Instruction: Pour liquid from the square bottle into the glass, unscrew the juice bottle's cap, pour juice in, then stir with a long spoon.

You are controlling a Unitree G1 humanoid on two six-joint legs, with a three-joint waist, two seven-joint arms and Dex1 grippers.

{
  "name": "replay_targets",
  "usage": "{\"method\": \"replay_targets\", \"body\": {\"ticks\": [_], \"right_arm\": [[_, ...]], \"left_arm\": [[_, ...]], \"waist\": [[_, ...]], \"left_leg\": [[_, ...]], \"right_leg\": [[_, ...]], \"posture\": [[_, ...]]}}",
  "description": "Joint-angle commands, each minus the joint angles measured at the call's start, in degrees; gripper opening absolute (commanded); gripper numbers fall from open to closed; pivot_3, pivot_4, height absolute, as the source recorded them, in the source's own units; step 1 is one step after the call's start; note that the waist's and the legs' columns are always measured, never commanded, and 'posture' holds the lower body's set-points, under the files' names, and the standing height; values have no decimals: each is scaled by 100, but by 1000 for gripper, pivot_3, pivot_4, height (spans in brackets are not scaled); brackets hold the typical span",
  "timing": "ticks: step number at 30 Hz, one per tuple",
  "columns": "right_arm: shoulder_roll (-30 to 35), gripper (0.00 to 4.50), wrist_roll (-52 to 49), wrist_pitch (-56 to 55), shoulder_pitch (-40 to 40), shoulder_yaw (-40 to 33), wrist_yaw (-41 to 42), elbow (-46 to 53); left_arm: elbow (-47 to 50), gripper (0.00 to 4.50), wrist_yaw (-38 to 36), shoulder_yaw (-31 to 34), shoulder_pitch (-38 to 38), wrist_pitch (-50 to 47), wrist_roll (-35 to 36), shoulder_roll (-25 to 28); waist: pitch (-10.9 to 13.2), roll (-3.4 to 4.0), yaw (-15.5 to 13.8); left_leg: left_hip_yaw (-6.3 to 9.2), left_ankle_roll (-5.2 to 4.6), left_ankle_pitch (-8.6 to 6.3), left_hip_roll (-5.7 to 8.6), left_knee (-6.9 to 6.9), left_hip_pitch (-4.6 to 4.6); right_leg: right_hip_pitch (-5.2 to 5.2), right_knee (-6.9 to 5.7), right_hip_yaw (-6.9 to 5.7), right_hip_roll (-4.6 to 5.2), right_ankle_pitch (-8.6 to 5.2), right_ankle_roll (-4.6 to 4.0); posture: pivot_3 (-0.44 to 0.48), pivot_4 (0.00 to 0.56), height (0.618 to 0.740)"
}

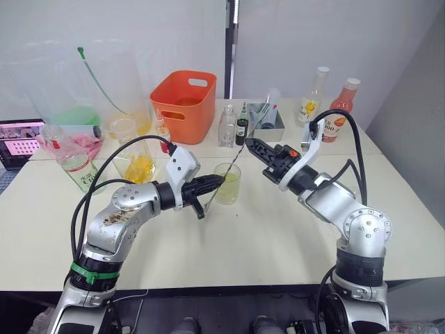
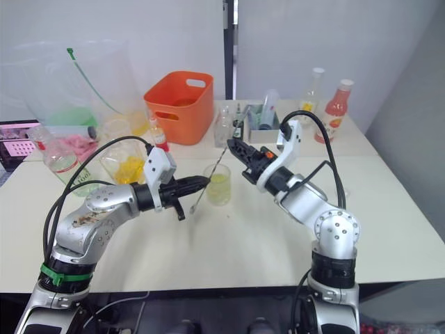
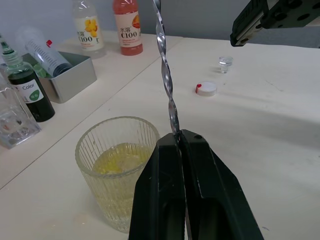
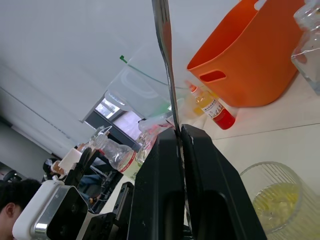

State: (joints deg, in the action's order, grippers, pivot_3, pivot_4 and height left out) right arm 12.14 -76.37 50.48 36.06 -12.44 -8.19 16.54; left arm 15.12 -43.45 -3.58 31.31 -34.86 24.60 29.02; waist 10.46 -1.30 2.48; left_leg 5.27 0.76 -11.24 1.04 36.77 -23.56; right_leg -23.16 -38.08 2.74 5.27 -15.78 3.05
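My left gripper (image 1: 220, 181) is shut on the twisted shaft of the long spoon (image 3: 167, 85), which slants up toward my right gripper (image 1: 248, 142). The spoon's lower end hangs just left of the glass (image 1: 228, 182), outside it. The ribbed glass holds pale yellow liquid. My right gripper is shut on the spoon's upper shaft, near the fork end. The square bottle (image 1: 227, 126) stands by the orange bin. The juice bottle (image 1: 75, 163) is at the far left, and its white cap (image 3: 206, 88) lies on the table.
An orange bin (image 1: 184, 104), a metal tray (image 1: 270, 124), a dark green small bottle (image 1: 241, 128), a yellow-labelled bottle (image 1: 313, 104) and a pink bottle (image 1: 338, 111) line the back. A spouted cup (image 1: 136, 165) and a large clear container (image 1: 83, 83) stand at left.
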Motion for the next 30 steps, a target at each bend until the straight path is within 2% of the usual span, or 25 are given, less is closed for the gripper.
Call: {"method": "replay_targets", "body": {"ticks": [1, 11, 12, 16, 30], "right_arm": [[102, 19, 136, -81, -33, 66, 160, 163], [132, 19, 126, -62, -96, 76, 464, 96], [125, 669, 88, -50, -102, 74, 498, 87], [205, 1914, 173, -28, -107, 112, 582, 80], [-11, 1914, 523, -223, 144, 154, 695, -163]], "left_arm": [[187, 0, -24, 64, 128, 165, 15, 4], [237, 0, -11, 90, 98, 155, 24, 16], [238, 0, -14, 89, 94, 156, 23, 21], [264, 0, -7, 98, 77, 133, 35, 27], [460, 0, 29, 65, -37, 20, 57, 53]], "waist": [[0, 0, -1], [0, 0, -2], [0, 0, -2], [0, 0, -2], [0, 0, -2]], "left_leg": [[0, 0, 0, 0, 0, 0], [0, 0, 0, 0, 0, 0], [0, 0, 0, 0, 0, -1], [1, 0, 0, 0, 0, 0], [0, 0, 0, 0, 0, 0]], "right_leg": [[0, 0, 0, 0, 0, 0], [0, 0, 0, 0, 0, 0], [0, 0, 0, 0, 0, 0], [0, 0, 0, 0, 0, 0], [0, 1, 0, 0, 0, 0]], "posture": [[0, 150, 740], [0, 150, 740], [0, 150, 740], [0, 150, 740], [0, 150, 740]]}}
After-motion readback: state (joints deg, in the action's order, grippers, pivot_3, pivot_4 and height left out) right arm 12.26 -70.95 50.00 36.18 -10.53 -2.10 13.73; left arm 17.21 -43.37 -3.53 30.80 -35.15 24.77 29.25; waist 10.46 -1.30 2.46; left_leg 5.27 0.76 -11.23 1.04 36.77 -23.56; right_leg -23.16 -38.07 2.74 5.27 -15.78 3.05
